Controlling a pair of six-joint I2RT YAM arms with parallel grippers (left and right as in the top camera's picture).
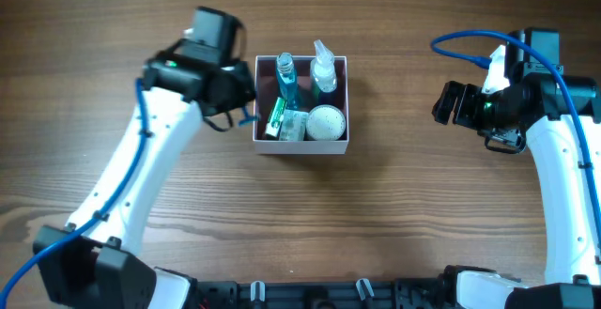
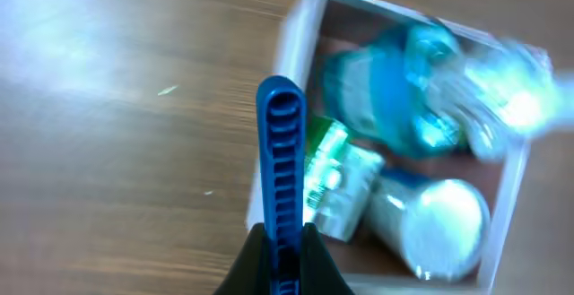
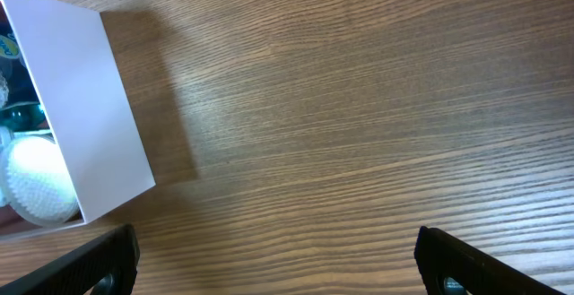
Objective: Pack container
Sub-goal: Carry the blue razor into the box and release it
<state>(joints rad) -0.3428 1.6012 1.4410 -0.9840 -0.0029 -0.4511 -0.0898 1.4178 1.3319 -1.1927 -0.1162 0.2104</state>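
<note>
1. at the middle of the counter (image 1: 394, 206) stands the container (image 1: 310, 146), a square shallow box with thin white walls and a pink inside.
2. inside it i can see a blue bottle (image 1: 285, 76), a clear spray bottle (image 1: 324, 69), a green-and-white packet (image 1: 278, 116) and a white round item (image 1: 326, 121). they fill almost all the floor, so i judge the packing is near its end.
3. the left end effector (image 2: 281, 107) hangs just beside the left wall of the container, above the packet. its black fingers are pressed together and a blue razor is seen between them.
4. the right end effector (image 3: 273, 246) is well apart on the right side, with fingers spread wide and empty.
5. to do the present step well, i think the left arm should rise straight up before it goes sideways. the wall is thin and the box looks light, so a small touch could push it or tilt it.
6. if the packet needs to be pressed flatter, it is better to press gently from above, not against the wall. the tall bottles could fall over.
</note>
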